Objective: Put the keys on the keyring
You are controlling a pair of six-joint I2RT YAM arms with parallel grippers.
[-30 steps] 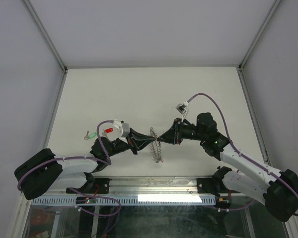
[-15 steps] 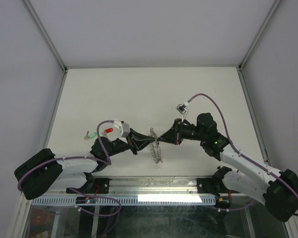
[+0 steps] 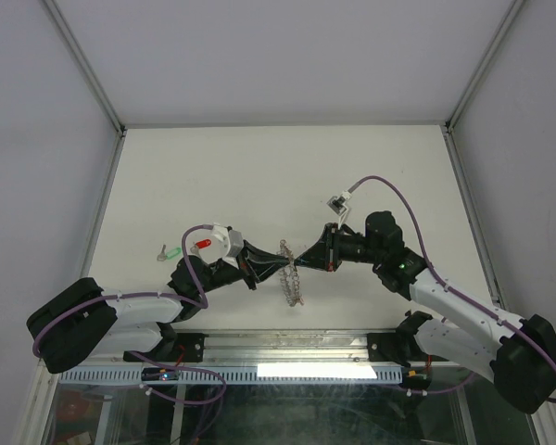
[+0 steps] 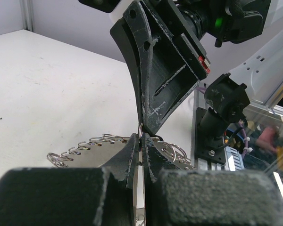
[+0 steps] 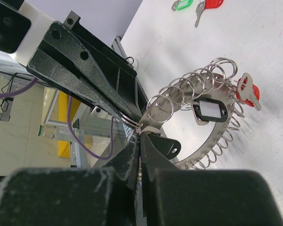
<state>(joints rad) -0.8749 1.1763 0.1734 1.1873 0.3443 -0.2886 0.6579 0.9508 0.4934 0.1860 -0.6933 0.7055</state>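
The right hand (image 3: 304,261) is now pressing its fingers fully together, where a second ago they were standing slightly apart at the same spot; it seems to be pinching one small wire loop on the fringe of the keyring (image 3: 292,278). The left hand (image 3: 276,267) is gripping tight from the other side, as before, and the two sets of tips are meeting nose to nose at the rim. That is leaving the keyring standing on edge above the worktop (image 3: 259,176), just in front of the arm bases, held from both sides, which probably means a loop is being steadied or pried open to take a key. Otherwise little is differing from the earlier view: the arms are sitting in nearly the same pose. In the right wrist view one red key (image 5: 250,92) and a black tag (image 5: 210,110) are already hanging on the fringe, while a green key (image 3: 170,251) and another red key (image 3: 202,245) are lying loose beyond the left arm.
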